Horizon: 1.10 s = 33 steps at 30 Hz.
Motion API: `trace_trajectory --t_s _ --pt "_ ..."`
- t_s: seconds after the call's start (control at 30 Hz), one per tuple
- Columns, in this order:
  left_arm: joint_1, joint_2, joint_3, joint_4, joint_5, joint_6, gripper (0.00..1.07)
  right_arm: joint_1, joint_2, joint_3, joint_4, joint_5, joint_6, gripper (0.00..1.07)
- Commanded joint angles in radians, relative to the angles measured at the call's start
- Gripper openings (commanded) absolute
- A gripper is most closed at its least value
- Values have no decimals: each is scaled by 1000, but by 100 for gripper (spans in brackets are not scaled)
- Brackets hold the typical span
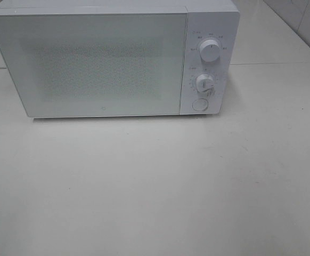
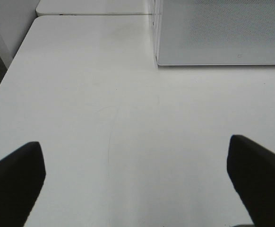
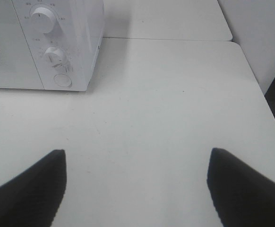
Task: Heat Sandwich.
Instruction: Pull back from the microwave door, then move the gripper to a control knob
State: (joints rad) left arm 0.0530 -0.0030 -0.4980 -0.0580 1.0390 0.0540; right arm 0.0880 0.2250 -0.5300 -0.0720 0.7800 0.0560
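The sandwich is out of view in every frame. A white microwave [image 1: 112, 58] stands at the back of the table with its door [image 1: 91, 64] shut; two dials [image 1: 209, 51] and a round button [image 1: 199, 104] sit on its right panel. My left gripper [image 2: 136, 182] hovers open over bare tabletop, in front of the microwave's left corner [image 2: 158, 61]. Over the table to the right of the microwave, my right gripper [image 3: 136, 182] is open too, facing the control panel [image 3: 57, 52]. Neither holds anything. Neither arm shows in the high view.
The white table [image 1: 155, 186] spreads in front of the microwave. A second table [image 3: 166, 19] butts against it behind. The table's left edge [image 2: 14, 71] and right edge [image 3: 260, 90] drop off to dark floor.
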Motion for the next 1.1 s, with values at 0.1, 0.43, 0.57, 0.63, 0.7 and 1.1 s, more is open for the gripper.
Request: trace_trajectory --t_s 0.1,0.43,0.57,0.63,0.7,1.1 --pt "1 -28 4 2 -9 -6 101 -8 94 2 0 -130 -7 80" --pt "1 -28 4 2 -9 -6 101 -8 341 18 0 -390 -2 78" --pt "1 -28 4 2 -9 -6 101 -8 414 18 0 -470 -2 77" --pt "1 -28 4 2 -9 -6 101 -8 479 18 6 -562 -2 77" --pt "1 -28 4 2 -9 -6 101 -8 520 18 6 -617 -2 77" --pt "1 -28 4 2 -9 -6 101 -8 752 18 6 -937 -2 76"
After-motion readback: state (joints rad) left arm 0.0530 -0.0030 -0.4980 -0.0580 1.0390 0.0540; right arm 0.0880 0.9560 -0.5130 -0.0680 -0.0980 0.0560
